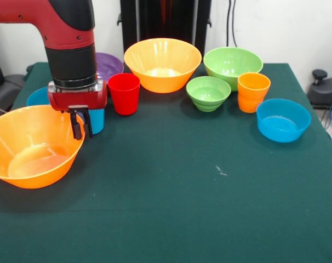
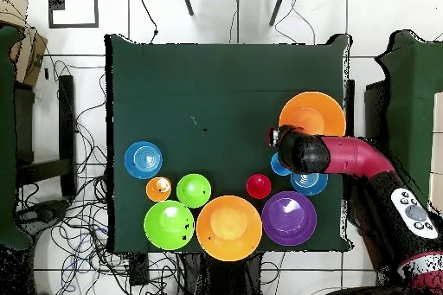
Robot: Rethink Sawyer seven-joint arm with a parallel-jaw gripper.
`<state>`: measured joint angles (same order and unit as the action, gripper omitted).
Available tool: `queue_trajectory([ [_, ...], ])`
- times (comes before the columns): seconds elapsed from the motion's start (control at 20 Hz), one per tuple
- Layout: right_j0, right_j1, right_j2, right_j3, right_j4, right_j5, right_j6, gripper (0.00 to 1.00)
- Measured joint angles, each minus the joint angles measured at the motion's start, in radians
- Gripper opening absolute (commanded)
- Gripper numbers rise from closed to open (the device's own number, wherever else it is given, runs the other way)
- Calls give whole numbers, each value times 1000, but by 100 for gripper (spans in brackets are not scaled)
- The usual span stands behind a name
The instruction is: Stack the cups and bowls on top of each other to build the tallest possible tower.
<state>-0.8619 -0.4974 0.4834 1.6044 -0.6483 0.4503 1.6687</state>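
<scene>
No tower started: all glossy plastic bowls and tumbler cups single on green-clothed counter (image 1: 210, 208). Pincer (image 1: 81, 130) pressed nearly together, pinching far rim of large orange bowl (image 1: 32, 145), light blue cup (image 1: 96, 119) just behind. All stacking left.

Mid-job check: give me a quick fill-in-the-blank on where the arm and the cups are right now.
1. The gripper hangs at the rim of a large ____ bowl.
2. The red cup stands in front of the ____ bowl.
3. The orange cup stands between the large green bowl and a small ____ bowl.
4. The number of cups already stacked is ____.

Missing words: orange; purple; blue; zero
</scene>
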Motion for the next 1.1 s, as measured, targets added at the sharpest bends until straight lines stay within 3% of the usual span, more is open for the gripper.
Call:
queue_trajectory([
  [0.8, 3, -5, -2, 0, -3, 0, 0, 0],
  [1.1, 38, -27, -35, 1, -4, -13, 0, 0],
])
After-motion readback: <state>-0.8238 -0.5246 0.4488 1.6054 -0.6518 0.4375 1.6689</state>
